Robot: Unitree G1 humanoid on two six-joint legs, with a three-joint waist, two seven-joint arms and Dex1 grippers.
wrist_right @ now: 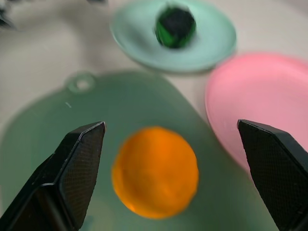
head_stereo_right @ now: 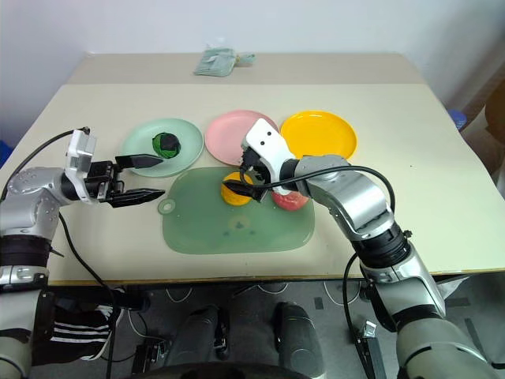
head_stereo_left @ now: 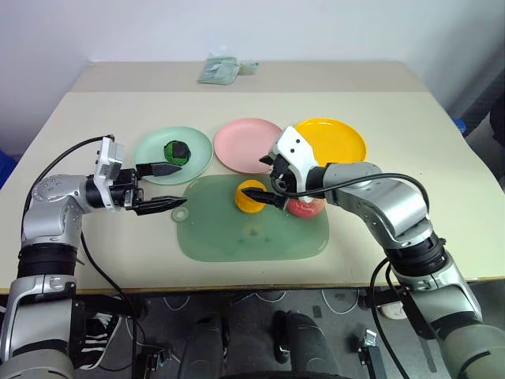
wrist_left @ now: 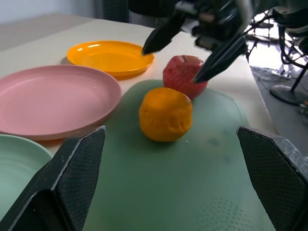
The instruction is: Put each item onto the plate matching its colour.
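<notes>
Green mat (head_stereo_left: 252, 237) nearest, bearing orange fruit (head_stereo_left: 251, 196) and red apple (head_stereo_left: 306, 207) along its far edge, apple at fruit's 3 o'clock. Right gripper (head_stereo_left: 273, 183) spread wide over fruit, empty. Left gripper (head_stereo_left: 162, 188) at mat's 9 o'clock, fingers wide, empty. Beyond: mint plate (head_stereo_left: 197, 150) carrying dark green vegetable (head_stereo_left: 177, 151), pink plate (head_stereo_left: 246, 144), yellow plate (head_stereo_left: 335, 139), both bare.
</notes>
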